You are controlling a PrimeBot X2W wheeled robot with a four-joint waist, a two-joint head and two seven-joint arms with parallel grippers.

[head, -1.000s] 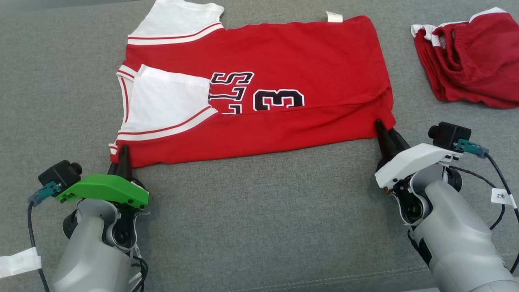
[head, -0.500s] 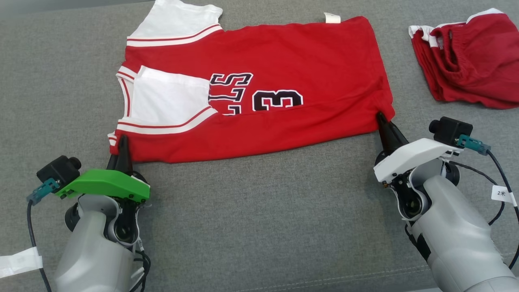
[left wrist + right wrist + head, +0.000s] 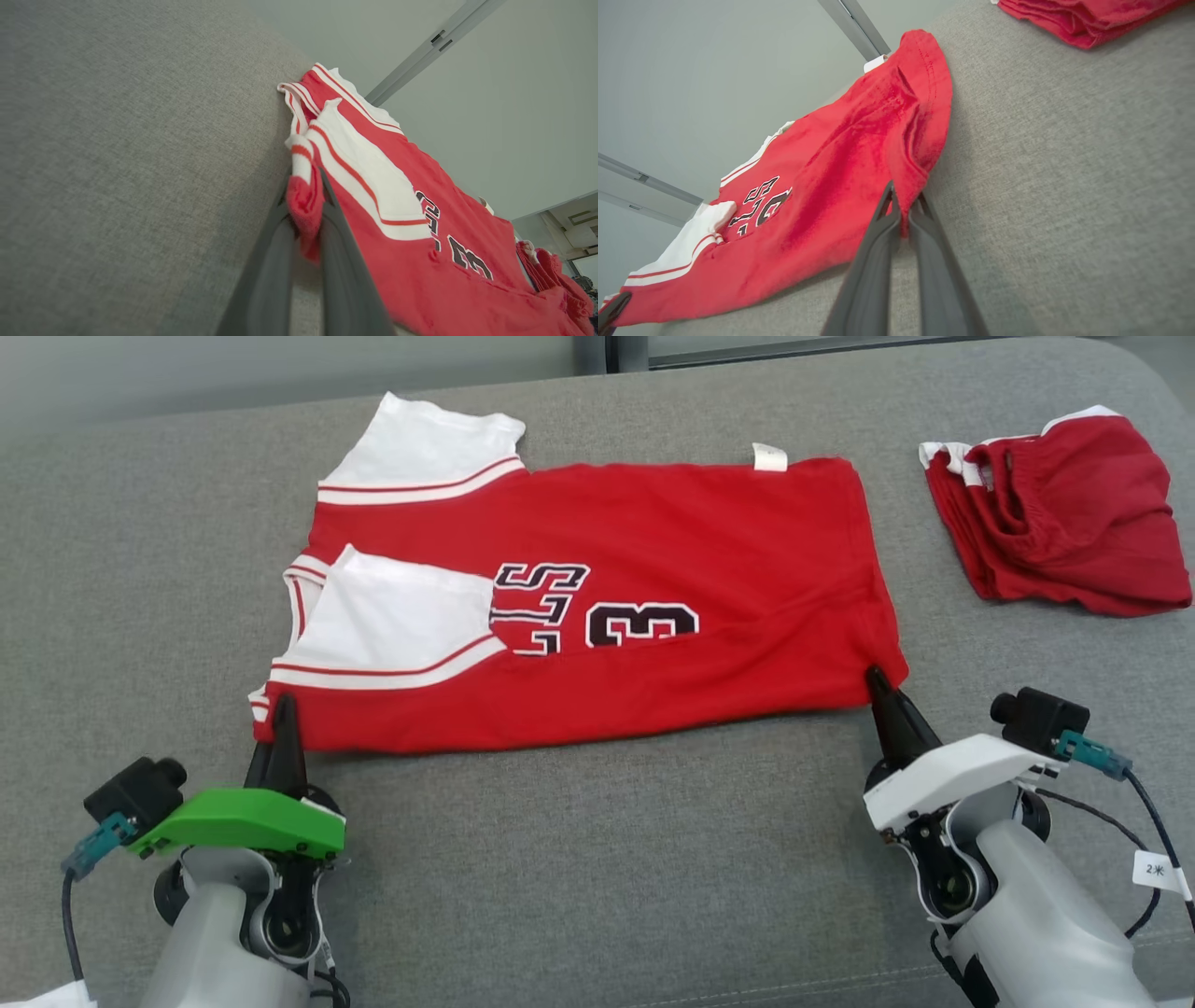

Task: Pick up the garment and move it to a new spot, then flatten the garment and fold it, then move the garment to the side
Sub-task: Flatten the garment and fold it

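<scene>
– Jaws on each arm: how did they stand?

– Both were closed down to a pinch. The left gripper point(image 3: 283, 707) had the near-left corner of the red jersey point(image 3: 672, 551) between its fingers, right at the striped armhole trim. The right gripper point(image 3: 876, 678) had nipped the near-right corner, at the hem.

– And where did the jersey lie?

– Spread sideways on the grey cushion point(image 3: 597, 859), neck end to the left and hem to the right. Its white label point(image 3: 769, 455) poked out at the far edge. The near white shoulder panel was turned in over the chest lettering. A pair of red shorts point(image 3: 1064, 541) sat bunched well apart at the far right.

– How would you have expected it to handle?

– As light, limp cloth with no stiffness at all. Lifted by two corners, the middle would probably have sagged, and the turned-in panel could have flopped loose.

– So were the corners the right hold?

– I judged so, provided each pinch caught every layer. In the left wrist view the cloth looked well bunched between the fingers. The right pinch looked thinner, so a tug there could have slipped off.
</scene>
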